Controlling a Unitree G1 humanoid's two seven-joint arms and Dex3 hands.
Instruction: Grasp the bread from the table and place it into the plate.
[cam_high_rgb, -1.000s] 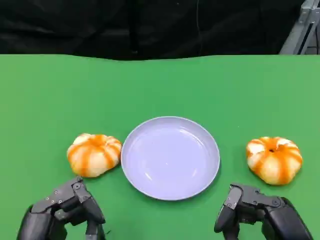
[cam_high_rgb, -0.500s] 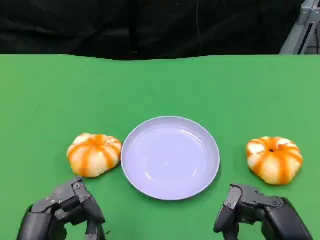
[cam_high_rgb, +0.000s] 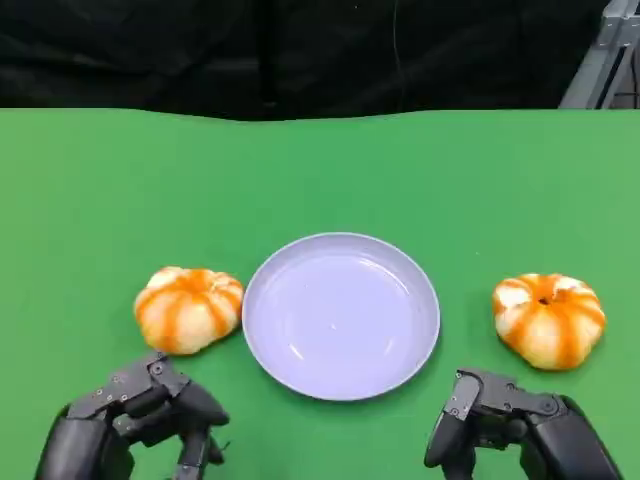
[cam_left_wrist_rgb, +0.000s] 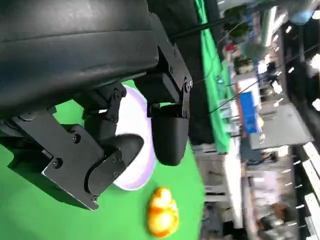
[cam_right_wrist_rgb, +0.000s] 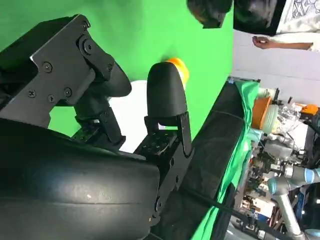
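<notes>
Green table (cam_high_rgb: 320, 170) is filling most of the head view, running back to a black curtain (cam_high_rgb: 300, 50) along the far edge.

Plate (cam_high_rgb: 341, 316), pale lavender and round, is sitting at the table's middle front. Nothing is lying in it; only light is glinting off its bare bottom. The left wrist view is catching a slice of the same plate (cam_left_wrist_rgb: 134, 150) behind the fingers.

Two breads, orange-and-white striped, pumpkin-shaped, are flanking the plate, both resting on the cloth and neither in the dish. The left bread (cam_high_rgb: 188, 308) is lying just beside the plate's left rim, very close, though whether it is touching cannot be told. The right bread (cam_high_rgb: 548, 318) is sitting apart from the right rim with a green gap between. One bread (cam_left_wrist_rgb: 162, 218) is also showing past the plate in the left wrist view, blurred.

Left hand (cam_high_rgb: 130, 425) is hovering at the lower left, near the left bread but not touching it, fingers (cam_left_wrist_rgb: 170, 132) spread apart and holding nothing. Right hand (cam_high_rgb: 520, 430) is hovering at the lower right, below the right bread, fingers (cam_right_wrist_rgb: 166, 95) likewise parted and empty.

A person's arm (cam_right_wrist_rgb: 287, 44) is showing beyond the table in the right wrist view.
</notes>
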